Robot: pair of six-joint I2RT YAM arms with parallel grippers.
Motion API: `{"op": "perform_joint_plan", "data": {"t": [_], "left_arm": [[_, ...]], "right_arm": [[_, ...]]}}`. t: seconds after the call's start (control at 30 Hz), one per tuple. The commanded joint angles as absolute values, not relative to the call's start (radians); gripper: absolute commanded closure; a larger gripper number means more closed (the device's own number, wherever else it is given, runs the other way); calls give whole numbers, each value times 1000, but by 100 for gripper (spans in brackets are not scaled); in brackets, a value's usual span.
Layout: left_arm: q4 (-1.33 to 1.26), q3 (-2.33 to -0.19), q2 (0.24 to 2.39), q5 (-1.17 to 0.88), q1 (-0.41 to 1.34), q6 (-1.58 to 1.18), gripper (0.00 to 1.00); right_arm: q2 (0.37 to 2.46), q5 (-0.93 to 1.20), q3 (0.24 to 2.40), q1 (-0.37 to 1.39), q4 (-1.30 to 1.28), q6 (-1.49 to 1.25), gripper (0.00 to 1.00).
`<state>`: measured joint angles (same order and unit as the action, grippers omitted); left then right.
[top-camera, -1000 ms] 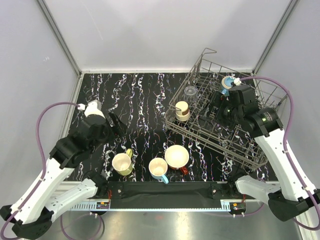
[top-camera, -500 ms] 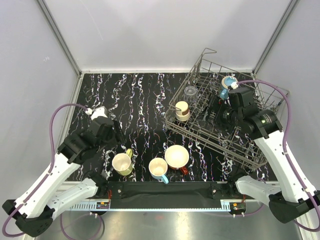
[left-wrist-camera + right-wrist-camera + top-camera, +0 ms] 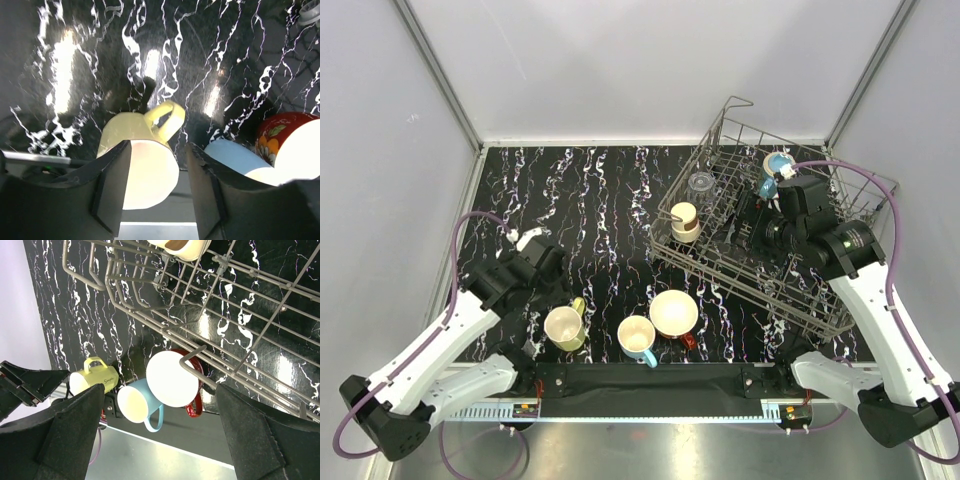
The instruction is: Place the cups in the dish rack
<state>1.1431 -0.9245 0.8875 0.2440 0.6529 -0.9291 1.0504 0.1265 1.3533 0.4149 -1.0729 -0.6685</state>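
Three cups stand on the table near the front edge: a yellow-green mug [image 3: 564, 327], a light-blue mug [image 3: 637, 339] and a wide red mug [image 3: 675, 314]. My left gripper [image 3: 548, 290] hangs low just behind the yellow-green mug. In the left wrist view its open jaws [image 3: 157, 195] straddle that mug [image 3: 145, 150], with a gap on the right side. The dish rack [image 3: 820, 300] holds a clear tumbler [image 3: 701, 185], a cream-brown cup [image 3: 685, 222] and a teal cup [image 3: 776, 165]. My right gripper [image 3: 745, 228] hovers over the rack, wide open [image 3: 165, 440] and empty.
The right wrist view looks down through the rack's wires [image 3: 200, 305] at the yellow-green mug [image 3: 92, 377], light-blue mug [image 3: 137, 405] and red mug [image 3: 175, 380]. Grey walls enclose the black marbled table [image 3: 600, 200]. A black bar [image 3: 650, 380] runs along the near edge.
My left arm has swung down and toward the front, bringing its jaws close to the yellow-green mug while they narrowed. The right arm shifted slightly and stayed open over the rack.
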Motion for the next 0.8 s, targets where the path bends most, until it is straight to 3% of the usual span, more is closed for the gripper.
{"op": "perform_joint_plan", "data": {"t": [0.0, 0.37, 0.5, 0.77], "left_arm": [[1158, -901, 853, 204, 653, -1005, 48], [1173, -890, 819, 163, 681, -1015, 42], [1160, -868, 796, 129, 710, -1052, 35], [1149, -821, 821, 89, 758, -1077, 36]], "right_arm": [[1045, 146, 1338, 411, -1039, -638, 0], [1075, 158, 1315, 410, -1000, -638, 0], [1080, 163, 1304, 411, -989, -640, 0], [1077, 160, 1299, 410, -989, -640, 0]]}}
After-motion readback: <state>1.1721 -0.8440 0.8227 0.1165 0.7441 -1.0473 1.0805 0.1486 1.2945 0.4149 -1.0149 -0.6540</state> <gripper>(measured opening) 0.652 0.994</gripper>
